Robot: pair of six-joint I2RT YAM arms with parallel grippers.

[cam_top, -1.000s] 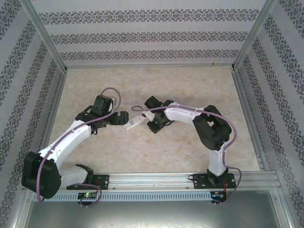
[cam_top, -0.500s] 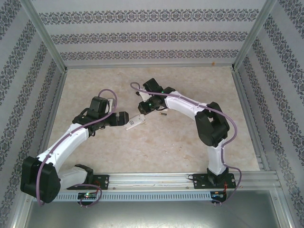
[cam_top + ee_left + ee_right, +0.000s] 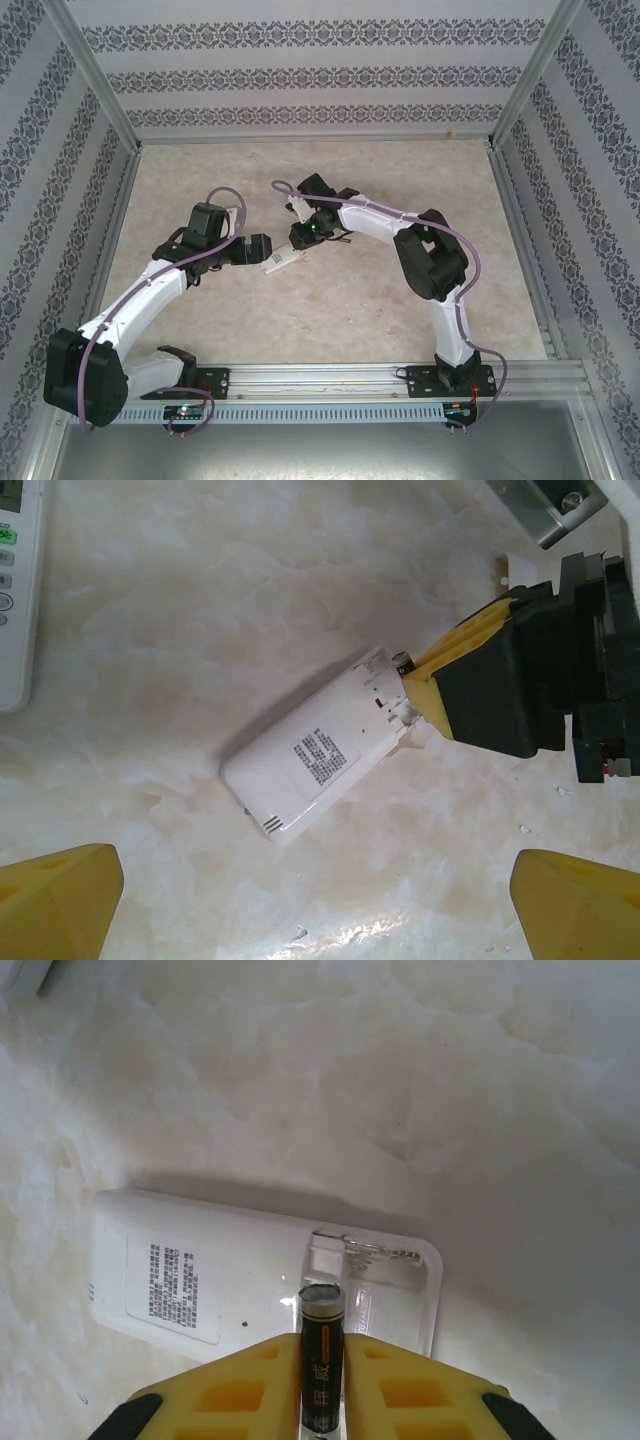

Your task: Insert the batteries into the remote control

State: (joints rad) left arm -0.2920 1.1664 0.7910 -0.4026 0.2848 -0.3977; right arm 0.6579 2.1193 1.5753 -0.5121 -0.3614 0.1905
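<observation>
Since a second ago the right arm has swung its wrist round to the far side of the remote (image 3: 280, 260), and its elbow has drawn in closer to the remote; the left arm has slid slightly toward the near-left.

Now the right gripper (image 3: 322, 1355) is clamped on a battery (image 3: 322, 1310), a slim dark cylinder pinched between the yellow pads (image 3: 250, 1390), its ringed end poking out toward the remote. That end hangs over the inner edge of the remote's open battery compartment (image 3: 385, 1280); whether it touches the remote cannot be told. From the left wrist camera the same gripper (image 3: 425, 675) meets the remote's upper-right end, a dark bit of battery showing there.

The remote lies back-up and slantwise on the marbled table (image 3: 200, 580), with a printed label (image 3: 172, 1282) on the half away from the compartment.

The left gripper (image 3: 320, 905) hangs above the remote, spread wide and holding nothing, its yellow fingertips (image 3: 60, 900) well apart from the remote on either side.

A second remote (image 3: 18, 590) lies button-side up, well apart from the first remote, beyond its closed end.
</observation>
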